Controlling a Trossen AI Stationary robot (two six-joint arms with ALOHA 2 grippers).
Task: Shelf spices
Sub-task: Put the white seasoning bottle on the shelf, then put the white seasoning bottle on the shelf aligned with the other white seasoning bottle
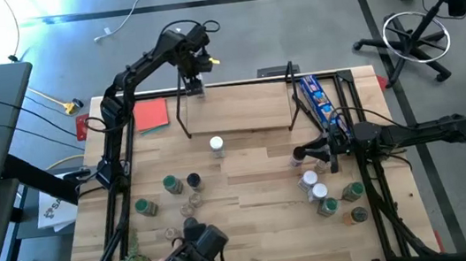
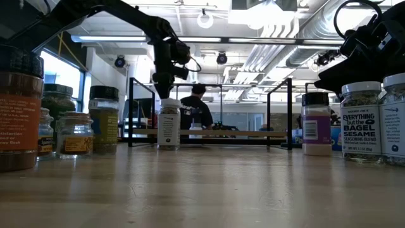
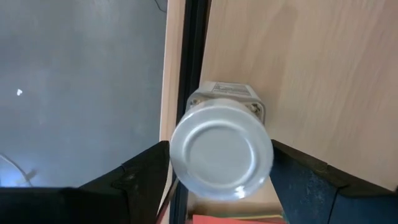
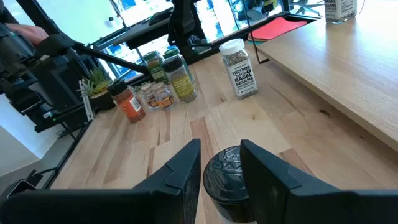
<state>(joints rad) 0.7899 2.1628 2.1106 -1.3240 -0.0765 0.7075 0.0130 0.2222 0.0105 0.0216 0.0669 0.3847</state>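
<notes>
At the far left corner of the shelf (image 1: 235, 108), the left gripper (image 1: 194, 85) hangs over a silver-lidded jar (image 3: 221, 149) standing on the light wooden board just inside the black wire frame. In the left wrist view the two dark fingers (image 3: 140, 171) flank the jar's lid, with a sliver of space on each side; whether they touch the jar cannot be told. The red card (image 1: 151, 115) lies on the table just beside that end of the rack.

Near the table's right side, the right gripper (image 1: 300, 152) is held nearly level, with a dark-lidded jar (image 4: 227, 180) just beyond its fingertips. The long blue packet (image 1: 318, 100) lies by the shelf's right end.

A white-lidded bagel sesame jar (image 1: 216, 145) stands alone just in front of the shelf. More spices remain on the table: one cluster of jars (image 1: 170, 196) towards the front left, another group (image 1: 330, 194) at the front right. Beyond the table, a person (image 2: 195, 111) shows in the room.
</notes>
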